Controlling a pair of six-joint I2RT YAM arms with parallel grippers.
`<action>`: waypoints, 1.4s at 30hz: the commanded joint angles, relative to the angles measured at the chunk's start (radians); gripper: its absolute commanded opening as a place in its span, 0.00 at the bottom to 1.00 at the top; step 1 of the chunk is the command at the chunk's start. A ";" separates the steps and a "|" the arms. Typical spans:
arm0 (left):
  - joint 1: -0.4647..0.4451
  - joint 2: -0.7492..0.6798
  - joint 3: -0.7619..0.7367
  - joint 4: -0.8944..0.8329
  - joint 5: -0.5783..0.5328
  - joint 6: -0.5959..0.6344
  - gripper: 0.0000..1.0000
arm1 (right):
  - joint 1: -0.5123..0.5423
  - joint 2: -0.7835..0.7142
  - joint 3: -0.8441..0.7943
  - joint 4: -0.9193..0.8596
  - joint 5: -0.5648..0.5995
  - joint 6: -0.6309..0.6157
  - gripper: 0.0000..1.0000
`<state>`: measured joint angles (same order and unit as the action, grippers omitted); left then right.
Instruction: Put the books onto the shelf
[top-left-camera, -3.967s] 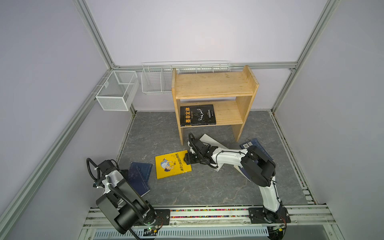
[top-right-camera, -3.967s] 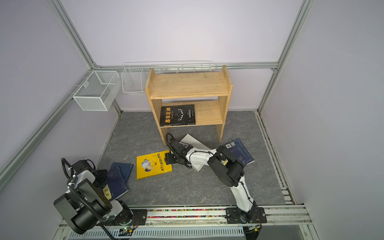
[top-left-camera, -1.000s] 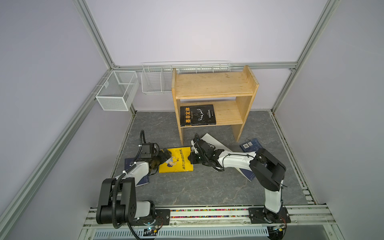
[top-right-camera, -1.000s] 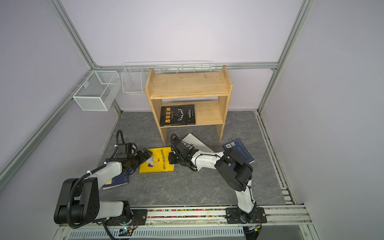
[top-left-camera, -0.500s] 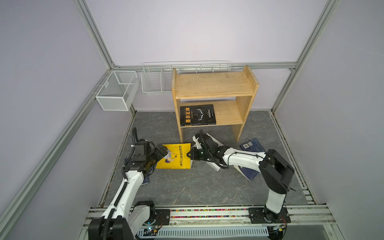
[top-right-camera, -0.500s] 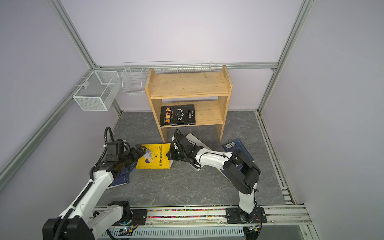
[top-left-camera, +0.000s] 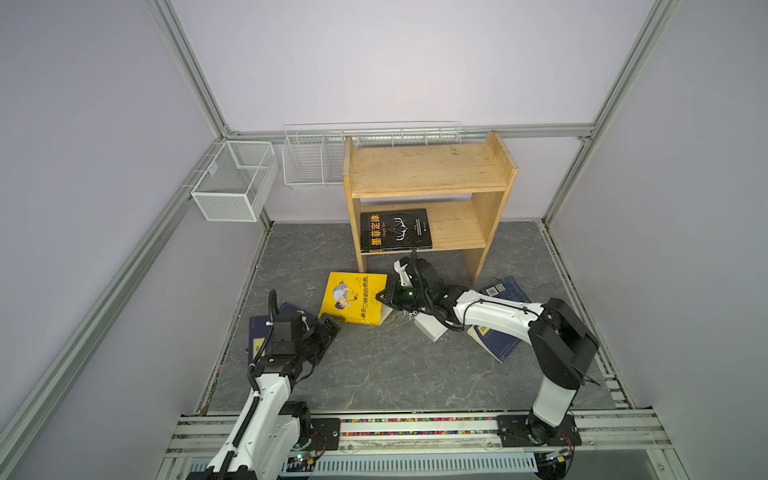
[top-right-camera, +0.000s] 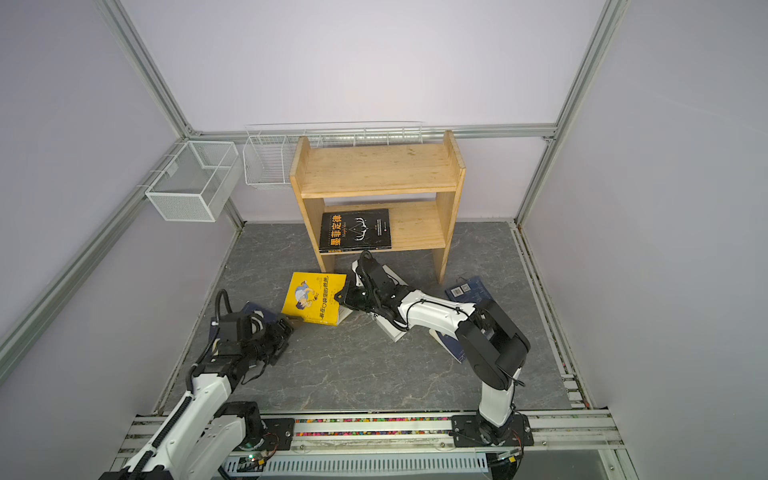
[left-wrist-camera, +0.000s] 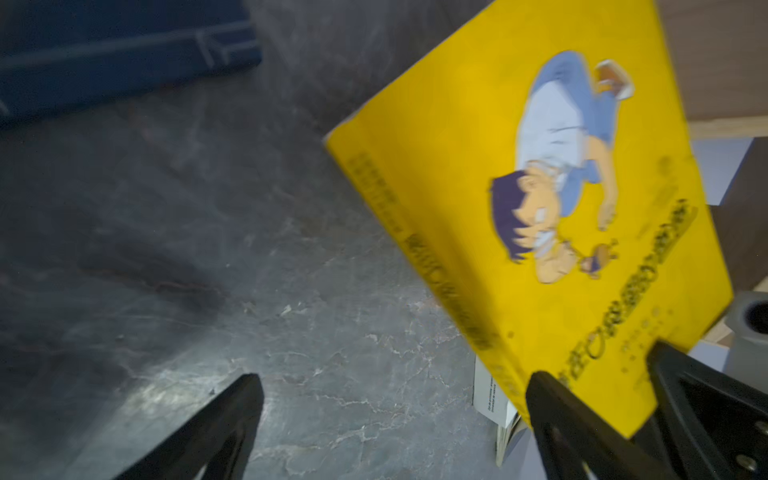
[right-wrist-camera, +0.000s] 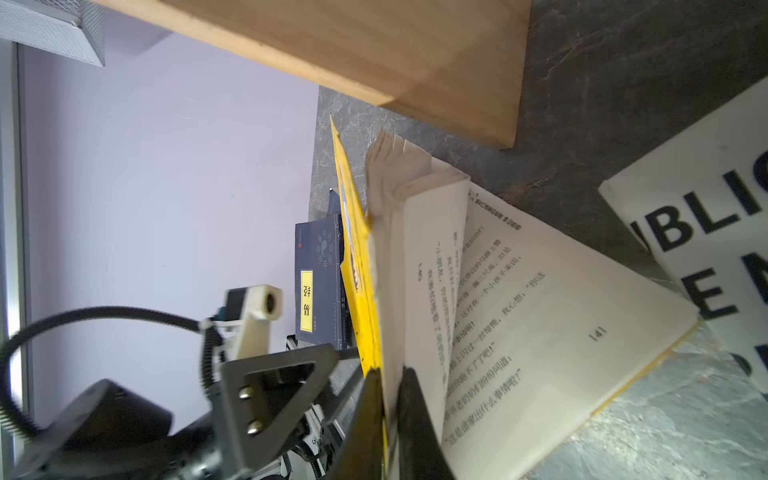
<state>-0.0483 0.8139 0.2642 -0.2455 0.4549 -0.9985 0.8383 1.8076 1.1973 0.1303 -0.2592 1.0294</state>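
Observation:
The yellow book (top-left-camera: 351, 301) (top-right-camera: 311, 303) lies open on the grey floor in front of the pine shelf (top-left-camera: 428, 170) (top-right-camera: 374, 168). My right gripper (top-left-camera: 379, 296) (right-wrist-camera: 388, 399) is shut on its front cover and a wad of pages, holding them up off the back pages. My left gripper (top-left-camera: 328, 336) (left-wrist-camera: 395, 415) is open by the book's near left corner, only floor between its fingers. A black book (top-left-camera: 395, 230) lies on the lower shelf. The white book (top-left-camera: 428, 328) (right-wrist-camera: 706, 232) lies under my right arm. Navy books (top-left-camera: 259, 332) (top-left-camera: 498, 340) lie at both sides.
Two white wire baskets (top-left-camera: 232, 187) (top-left-camera: 311, 162) hang on the wall frame left of the shelf. The shelf's left side panel (right-wrist-camera: 415, 62) stands close behind the yellow book. A rail (top-left-camera: 415, 428) with both arm bases runs along the front edge.
The right gripper has drawn the yellow book back toward the shelf with cover and pages raised. The left gripper has slipped from the book's left edge to its near corner, still open.

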 joint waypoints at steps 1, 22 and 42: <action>-0.004 0.003 -0.027 0.287 0.041 -0.187 1.00 | -0.007 -0.007 0.019 0.085 -0.031 0.046 0.07; -0.004 0.414 0.023 0.825 0.015 -0.272 0.77 | -0.006 0.016 -0.045 0.149 -0.059 0.110 0.07; -0.022 0.570 -0.019 1.118 0.036 -0.327 0.07 | -0.004 -0.042 -0.131 0.008 0.082 0.000 0.62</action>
<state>-0.0593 1.4586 0.2367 0.8700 0.4686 -1.3529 0.8356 1.8172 1.0821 0.1455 -0.2176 1.0580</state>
